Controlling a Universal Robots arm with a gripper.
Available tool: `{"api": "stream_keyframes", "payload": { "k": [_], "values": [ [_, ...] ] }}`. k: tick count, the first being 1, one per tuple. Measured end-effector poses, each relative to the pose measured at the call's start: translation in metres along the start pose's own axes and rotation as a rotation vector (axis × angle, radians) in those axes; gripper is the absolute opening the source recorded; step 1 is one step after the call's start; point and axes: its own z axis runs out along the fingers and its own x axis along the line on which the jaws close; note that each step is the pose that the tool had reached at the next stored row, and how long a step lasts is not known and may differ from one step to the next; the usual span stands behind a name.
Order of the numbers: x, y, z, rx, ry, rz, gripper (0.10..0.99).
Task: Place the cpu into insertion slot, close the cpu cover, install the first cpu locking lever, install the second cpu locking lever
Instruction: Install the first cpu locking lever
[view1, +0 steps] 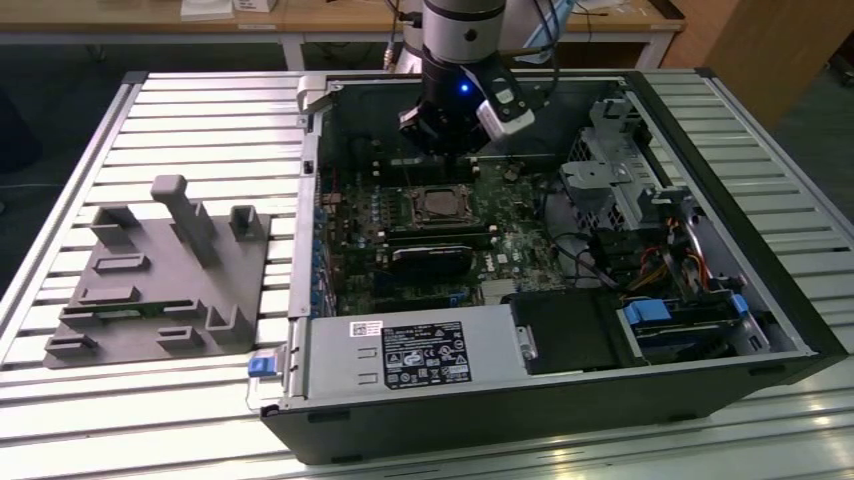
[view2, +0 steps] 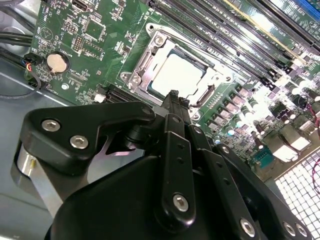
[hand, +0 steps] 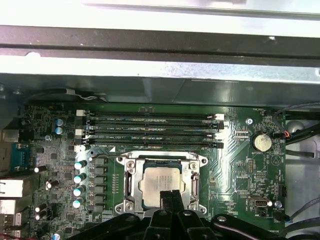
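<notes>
Exterior view: your gripper (view1: 445, 152) hangs over the motherboard (view1: 514, 245) in the open computer case (view1: 787, 330); a printed label (view1: 424, 355) lies nearer the camera. Second wrist view: fingers (view2: 173, 112) pressed together, holding nothing, tips beside the cpu (view2: 179, 75). First wrist view: cpu seated in the insertion slot (hand: 129, 169), with the cpu cover (hand: 187, 176) framing it.

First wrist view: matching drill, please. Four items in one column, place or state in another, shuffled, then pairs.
1. dull grey square metal cpu
2. thin silvery square cpu cover
3. round silver coin battery
4. black two-finger gripper

A. shut, tips at the chip's edge
B. on the green motherboard, apart from the others
C. lies flat, framing the chip
D. sits in the frame's window

Pairs: 1-D, 2-C, 3-B, 4-A
</notes>
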Motion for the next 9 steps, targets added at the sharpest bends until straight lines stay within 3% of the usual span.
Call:
{"api": "stream_keyframes", "payload": {
  "k": [4,9],
  "values": [
    [0.0023,0.0000,-0.0001,0.000,0.0000,0.000,0.106],
    [0.0117,0.0001,-0.0004,0.000,0.0000,0.000,0.106]
  ]
}}
